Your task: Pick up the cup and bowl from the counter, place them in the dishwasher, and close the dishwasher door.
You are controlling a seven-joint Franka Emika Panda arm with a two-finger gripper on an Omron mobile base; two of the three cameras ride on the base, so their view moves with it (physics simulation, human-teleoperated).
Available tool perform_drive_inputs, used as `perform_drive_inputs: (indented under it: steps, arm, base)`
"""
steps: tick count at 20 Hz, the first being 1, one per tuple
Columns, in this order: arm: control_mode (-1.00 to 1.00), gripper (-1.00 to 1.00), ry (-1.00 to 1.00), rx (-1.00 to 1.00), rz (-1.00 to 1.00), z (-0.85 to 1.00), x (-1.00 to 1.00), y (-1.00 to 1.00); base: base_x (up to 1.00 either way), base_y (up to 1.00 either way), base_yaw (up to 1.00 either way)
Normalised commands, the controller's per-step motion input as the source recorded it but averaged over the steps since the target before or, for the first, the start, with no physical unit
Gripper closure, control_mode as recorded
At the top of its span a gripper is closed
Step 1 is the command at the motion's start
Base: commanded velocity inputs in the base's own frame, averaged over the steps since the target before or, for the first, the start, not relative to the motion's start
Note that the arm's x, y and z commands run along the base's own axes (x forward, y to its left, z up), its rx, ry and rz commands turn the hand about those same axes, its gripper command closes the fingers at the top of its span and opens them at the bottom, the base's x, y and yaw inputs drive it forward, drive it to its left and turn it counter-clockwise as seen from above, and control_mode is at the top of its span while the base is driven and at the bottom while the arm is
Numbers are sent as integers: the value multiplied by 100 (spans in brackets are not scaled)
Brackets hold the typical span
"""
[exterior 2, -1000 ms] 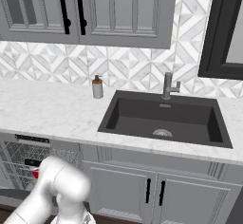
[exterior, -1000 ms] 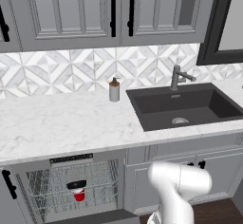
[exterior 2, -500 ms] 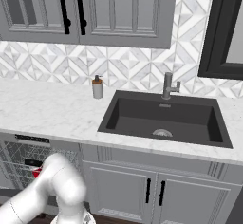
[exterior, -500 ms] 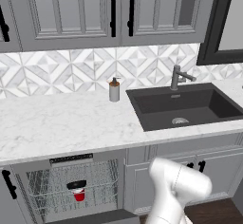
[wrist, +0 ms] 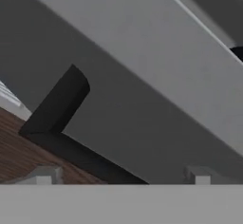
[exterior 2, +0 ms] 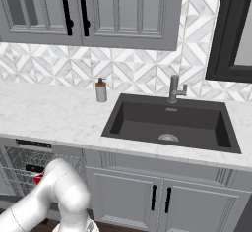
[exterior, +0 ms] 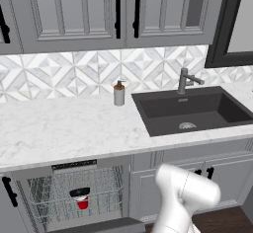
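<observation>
Right now my gripper [wrist: 122,176] is open, its 2 fingertips [wrist: 43,175] spread wide at the bottom of the hand view with nothing between them. Just ahead of them lies the dishwasher door [wrist: 142,90], a flat dark grey panel seen very close, and its black bar handle [wrist: 61,118] runs slantwise across the view with one end post standing off the panel. Whether my fingers touch the handle I cannot tell. A strip of brown wood floor [wrist: 19,152] shows at the lower left of that view. From the left base view, the dishwasher [exterior: 74,192] stands open under the counter [exterior: 59,128], its grey wire rack [exterior: 104,190] exposed below the thin dark control strip. The cup [exterior: 82,202] sits upright in the rack, red, and the bowl [exterior: 79,193] rests on top of it as a dark round shape. In the right base view my white arm [exterior 2: 59,191] bends down low in front of the rack, hiding most of the cup. On the counter, a grey soap dispenser [exterior: 119,93] stands near the backsplash, beside the dark sink [exterior: 192,109] with its faucet [exterior: 185,80].
</observation>
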Motion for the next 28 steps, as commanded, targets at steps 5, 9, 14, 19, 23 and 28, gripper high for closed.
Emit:
perform_drive_inputs:
  steps: [5,9,14,19,23,28]
  arm:
    - [-100,-100,-4,-4,9,-82,100,-41]
    - [-100,-100,-35,0,10,-17,100,-69]
    - [-100,-100,-26,0,8,-38,100,-75]
    - [-100,-100,-1,2,0,-49,100,-63]
    - [-100,-100,0,2,0,-50,100,-57]
    - [-100,-100,-36,-14,-5,-52,100,-44]
  base:
    - [0,0,0]
    - [0,0,0]
    - [0,0,0]
    - [0,0,0]
    - [0,0,0]
    - [0,0,0]
